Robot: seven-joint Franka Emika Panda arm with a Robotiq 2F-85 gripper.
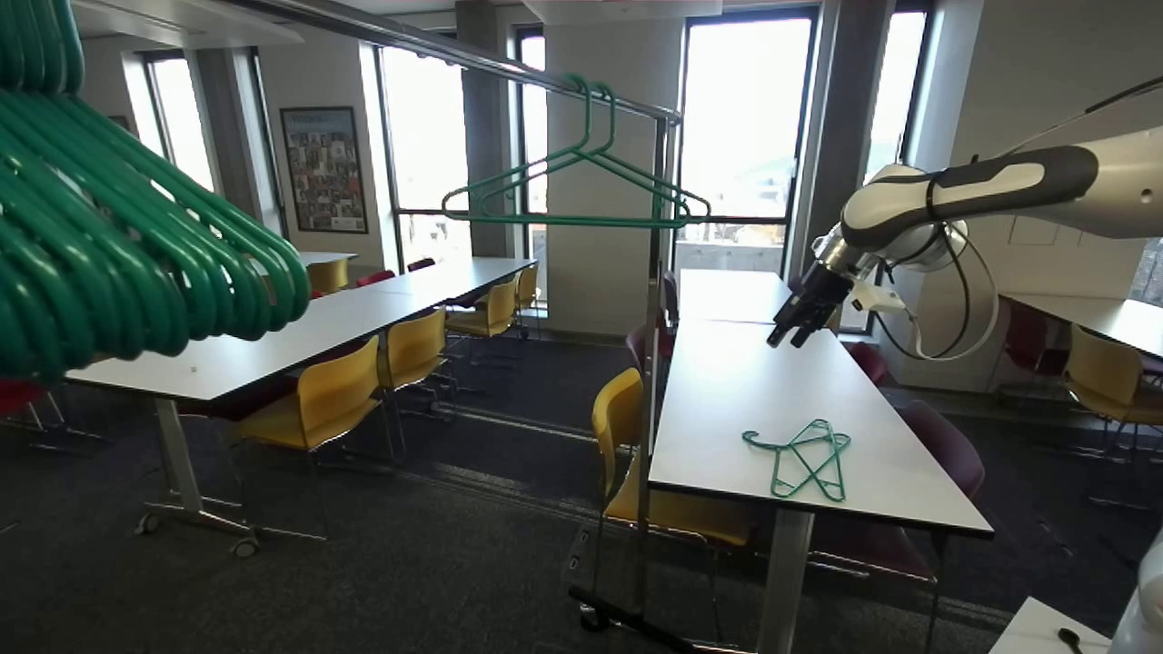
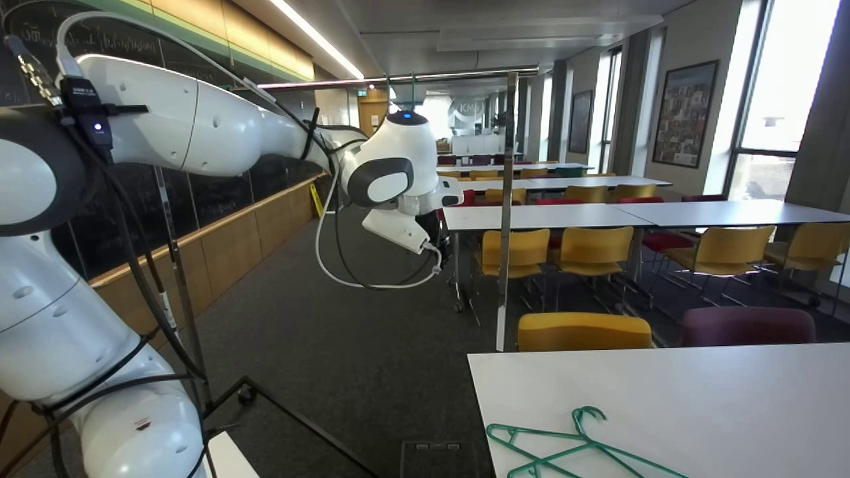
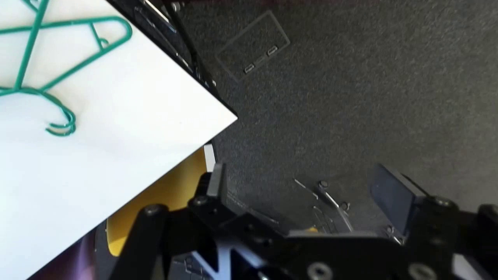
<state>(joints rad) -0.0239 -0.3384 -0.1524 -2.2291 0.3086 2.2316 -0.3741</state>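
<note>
My gripper [image 1: 787, 339] is open and empty, in the air with its fingers pointing down. In the wrist view the two black fingers [image 3: 298, 169] stand wide apart with dark carpet between them. In an exterior view the gripper [image 2: 435, 229] is partly hidden behind the wrist. Green hangers [image 1: 793, 444] lie crossed on the white table [image 1: 727, 391], apart from the gripper. Two hooks of these hangers [image 3: 28, 54] show at upper left in the wrist view; they also lie near the table's edge in an exterior view [image 2: 588, 441].
A metal rail [image 1: 454, 59] on an upright post [image 2: 506, 265] bears two green hangers [image 1: 581, 221]. Several more green hangers [image 1: 136, 236] hang close to the camera. Yellow chairs [image 1: 622, 400] and a purple chair [image 1: 945, 445] stand around the table. Cables [image 2: 332, 265] loop below the wrist.
</note>
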